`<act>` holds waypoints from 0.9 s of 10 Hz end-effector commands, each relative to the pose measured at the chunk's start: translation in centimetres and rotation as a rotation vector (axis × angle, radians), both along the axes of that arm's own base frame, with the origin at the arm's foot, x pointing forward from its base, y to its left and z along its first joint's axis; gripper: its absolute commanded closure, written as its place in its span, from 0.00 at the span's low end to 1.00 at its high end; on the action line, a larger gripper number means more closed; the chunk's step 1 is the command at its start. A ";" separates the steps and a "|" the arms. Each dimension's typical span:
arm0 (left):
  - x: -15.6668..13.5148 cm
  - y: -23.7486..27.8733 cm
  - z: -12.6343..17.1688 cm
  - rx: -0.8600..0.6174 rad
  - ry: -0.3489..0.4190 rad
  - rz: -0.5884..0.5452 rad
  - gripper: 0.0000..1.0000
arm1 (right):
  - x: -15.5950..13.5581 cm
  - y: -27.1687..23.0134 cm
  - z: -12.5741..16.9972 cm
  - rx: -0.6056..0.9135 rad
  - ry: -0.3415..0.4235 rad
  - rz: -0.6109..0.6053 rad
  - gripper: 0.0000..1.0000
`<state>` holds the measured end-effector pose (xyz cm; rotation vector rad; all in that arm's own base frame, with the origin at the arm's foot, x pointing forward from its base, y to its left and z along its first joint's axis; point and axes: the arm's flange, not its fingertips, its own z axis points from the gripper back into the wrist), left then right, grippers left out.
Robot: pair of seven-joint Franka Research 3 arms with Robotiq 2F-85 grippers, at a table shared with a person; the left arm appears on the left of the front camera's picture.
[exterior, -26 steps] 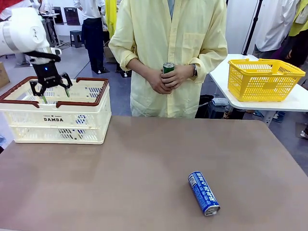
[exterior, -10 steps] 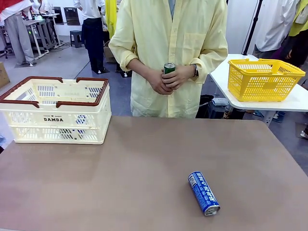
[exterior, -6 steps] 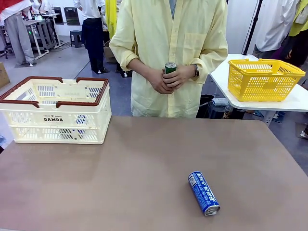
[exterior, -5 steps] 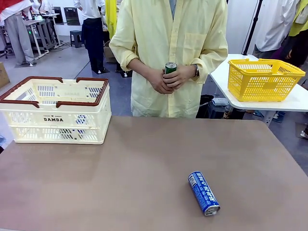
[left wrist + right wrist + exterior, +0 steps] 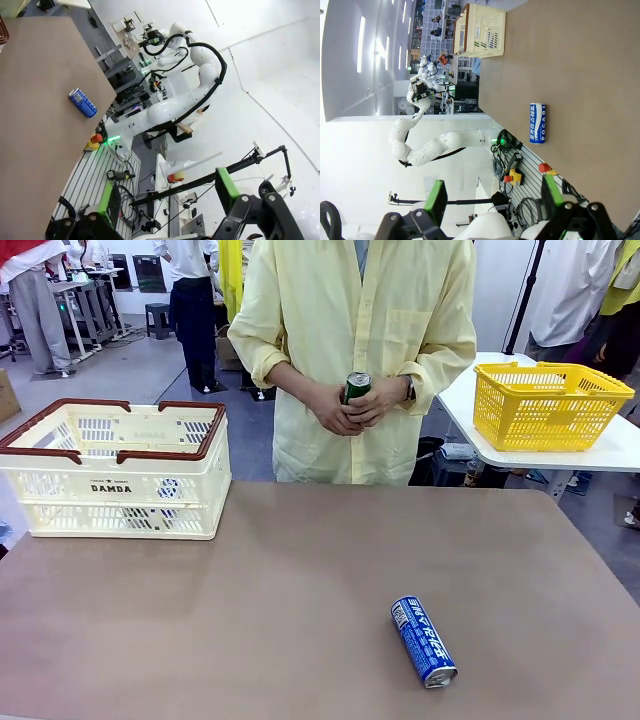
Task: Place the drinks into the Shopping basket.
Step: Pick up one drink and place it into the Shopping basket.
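DAMDA basket (image 5: 110, 502) far left; one blue POCARI can (image 5: 423, 641) near right; one green can (image 5: 357, 386) in person's hands (image 5: 348, 410); left pincer (image 5: 167, 192), right pincer (image 5: 494, 195) both apart.

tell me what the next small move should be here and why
Probably bring the right gripper, open and clear of the table, down over the blue can. That can lies on its side on the table's right half, untouched, while the green can is in the person's hands, not held out. The Shopping basket stands at the far left.
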<state>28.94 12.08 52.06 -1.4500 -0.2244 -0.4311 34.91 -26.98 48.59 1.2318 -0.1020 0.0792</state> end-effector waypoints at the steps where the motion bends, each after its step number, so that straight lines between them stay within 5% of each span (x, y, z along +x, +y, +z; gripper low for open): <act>1: -0.1 0.1 0.1 -0.007 -0.007 -0.007 0.00 | -0.3 0.1 0.2 -0.014 0.014 0.008 0.00; 5: 0.0 0.0 0.0 0.000 0.000 0.000 0.00 | -0.3 0.1 0.2 -0.014 0.014 0.008 0.00; 7: 1.4 -10.2 6.5 0.250 0.148 0.006 0.00 | -0.3 0.1 0.2 -0.014 0.014 0.008 0.00; 9: 2.7 -24.2 9.8 0.556 0.097 0.002 0.00 | -0.3 0.1 0.2 -0.014 0.014 0.008 0.00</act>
